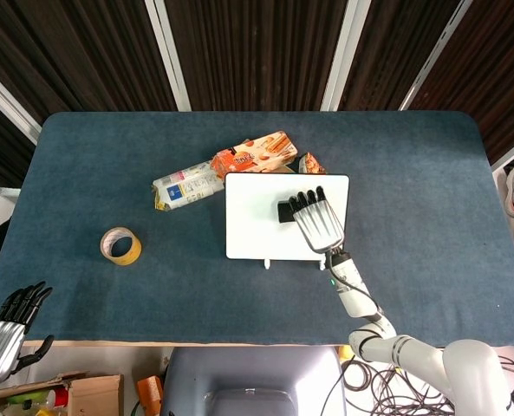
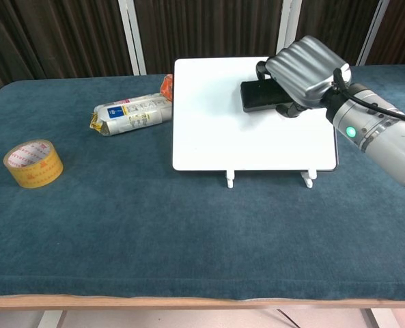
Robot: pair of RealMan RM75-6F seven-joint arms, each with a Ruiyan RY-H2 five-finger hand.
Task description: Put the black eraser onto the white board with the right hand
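The white board (image 1: 257, 227) (image 2: 216, 130) stands propped up in the middle of the blue table. My right hand (image 1: 315, 221) (image 2: 304, 68) is over its far right part and grips the black eraser (image 1: 286, 211) (image 2: 258, 96), whose left end sticks out past the fingers. The eraser looks to be at the upper part of the board's surface, though contact is not plain. My left hand (image 1: 3, 334) hangs below the table's near left corner in the head view, fingers apart and holding nothing.
A yellow tape roll (image 1: 120, 245) (image 2: 33, 163) sits at the left. A white snack pack (image 1: 185, 185) (image 2: 130, 114) and an orange biscuit box (image 1: 253, 154) lie just behind the board's far left corner. An orange wrapper (image 1: 312, 165) peeks out behind the board.
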